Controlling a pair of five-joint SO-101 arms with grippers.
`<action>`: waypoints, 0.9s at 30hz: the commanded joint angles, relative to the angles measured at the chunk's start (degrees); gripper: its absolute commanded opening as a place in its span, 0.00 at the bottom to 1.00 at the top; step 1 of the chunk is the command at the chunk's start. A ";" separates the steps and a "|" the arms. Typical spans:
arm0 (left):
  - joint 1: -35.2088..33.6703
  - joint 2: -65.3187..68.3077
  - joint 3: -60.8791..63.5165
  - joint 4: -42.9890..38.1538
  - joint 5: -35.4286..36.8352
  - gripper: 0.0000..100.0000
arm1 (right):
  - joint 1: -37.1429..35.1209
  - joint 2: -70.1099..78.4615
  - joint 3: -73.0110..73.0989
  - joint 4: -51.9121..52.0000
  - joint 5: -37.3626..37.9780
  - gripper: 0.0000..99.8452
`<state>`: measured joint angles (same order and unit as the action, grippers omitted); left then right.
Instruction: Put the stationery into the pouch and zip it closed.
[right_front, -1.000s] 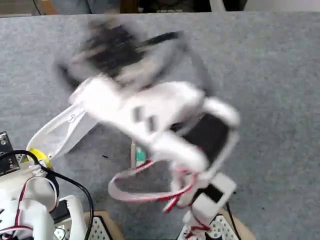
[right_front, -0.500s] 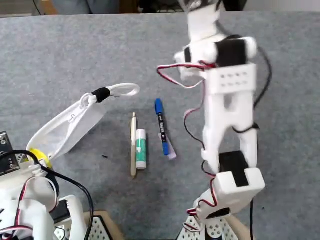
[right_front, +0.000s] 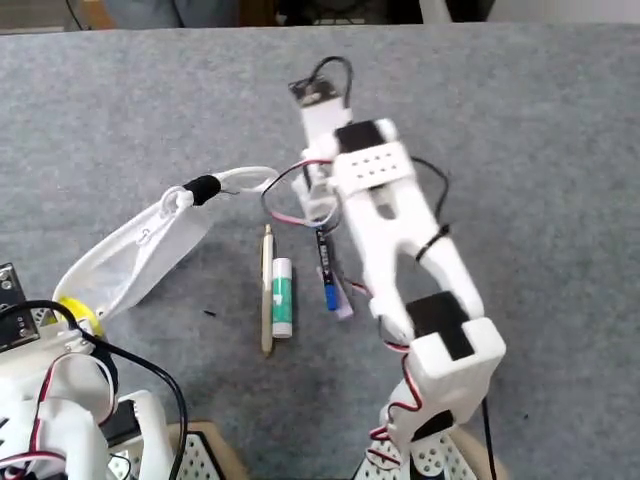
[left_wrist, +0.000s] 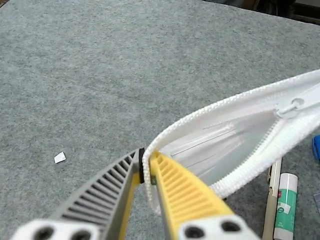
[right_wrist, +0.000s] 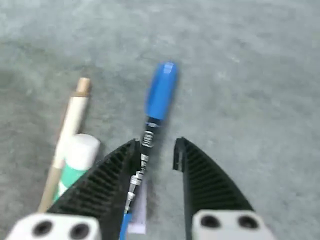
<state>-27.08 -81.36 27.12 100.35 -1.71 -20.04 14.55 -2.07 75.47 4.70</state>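
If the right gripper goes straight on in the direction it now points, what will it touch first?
Probably the blue pen: the open right gripper points down at it, with one finger nearly over its barrel. Depth is unclear.

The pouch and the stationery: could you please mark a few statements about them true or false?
1. The jaws of the left arm are shut on the edge of the pouch. True.
2. The pouch is zipped closed. False: its mouth is open.
3. The jaws of the right arm stand open over the blue pen. True.
4. The glue stick is inside the pouch. False: the glue stick lies on the table, beside a beige pen.
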 joint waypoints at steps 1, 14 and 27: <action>-0.75 0.44 0.31 -0.09 0.09 0.03 | -1.67 -0.48 2.15 -4.31 -0.44 0.16; -0.75 0.44 0.31 -0.09 0.09 0.03 | 0.26 8.75 4.44 -13.10 0.00 0.16; -0.75 0.44 0.40 -0.09 0.18 0.03 | 1.41 15.34 -6.20 -8.53 -0.35 0.12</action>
<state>-27.08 -81.36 27.12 100.35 -1.71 -20.31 30.46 -5.32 66.68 4.62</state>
